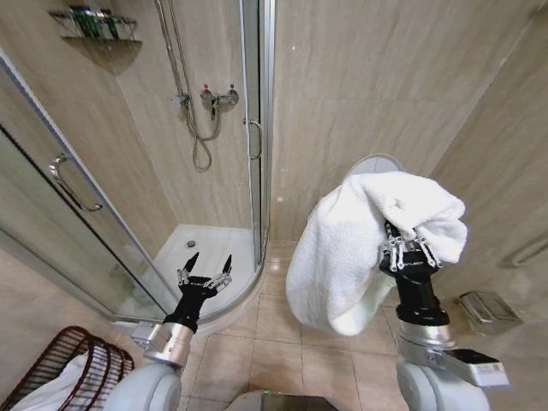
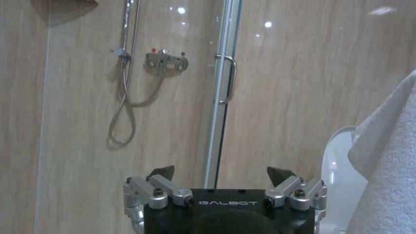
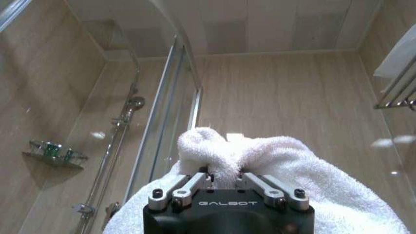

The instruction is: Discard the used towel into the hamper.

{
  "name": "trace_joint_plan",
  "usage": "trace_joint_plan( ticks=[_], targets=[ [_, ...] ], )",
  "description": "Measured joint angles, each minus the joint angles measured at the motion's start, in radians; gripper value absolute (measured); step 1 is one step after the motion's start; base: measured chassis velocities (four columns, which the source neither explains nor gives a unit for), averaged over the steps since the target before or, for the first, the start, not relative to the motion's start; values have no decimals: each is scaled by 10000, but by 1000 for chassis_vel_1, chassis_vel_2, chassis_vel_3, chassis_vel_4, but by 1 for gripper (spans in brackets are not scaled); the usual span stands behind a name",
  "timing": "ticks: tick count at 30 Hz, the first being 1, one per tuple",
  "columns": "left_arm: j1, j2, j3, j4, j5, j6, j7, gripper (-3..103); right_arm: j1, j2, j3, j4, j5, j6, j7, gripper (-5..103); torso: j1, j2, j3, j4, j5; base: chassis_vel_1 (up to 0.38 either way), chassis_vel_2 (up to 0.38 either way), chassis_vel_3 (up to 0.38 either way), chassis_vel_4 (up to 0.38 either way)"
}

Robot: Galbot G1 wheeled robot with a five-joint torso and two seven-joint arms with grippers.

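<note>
Our right gripper (image 1: pixel 409 244) clenches the towel (image 1: pixel 360 248) high, well right of the hamper (image 1: pixel 64 364); our left gripper (image 1: pixel 207 272), fingers spread, hovers nearer it.

Place: a bathroom, probably in a home or a hotel.
Shower: a glass cabin (image 1: pixel 128 248) is standing at the far left, with a mixer tap (image 1: pixel 218 99) and hose (image 1: pixel 195 128) on its wall.
Shelf: a corner wire shelf (image 1: pixel 94 24) is holding bottles.
Toilet: a white lid (image 1: pixel 370 164) is showing right of centre.
Walls and floor: beige tiles (image 1: pixel 282 334) are covering everything.
</note>
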Motion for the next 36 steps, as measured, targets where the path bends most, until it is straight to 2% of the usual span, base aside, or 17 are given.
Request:
trace_joint_plan(
  ticks=[36],
  targets=[
    [0, 0, 0, 0, 0, 1, 0, 97, -157, 37, -52, 0, -46, 7, -76, 14, 856, 1884, 1026, 0, 0, 0, 0, 0, 0]
  ],
)
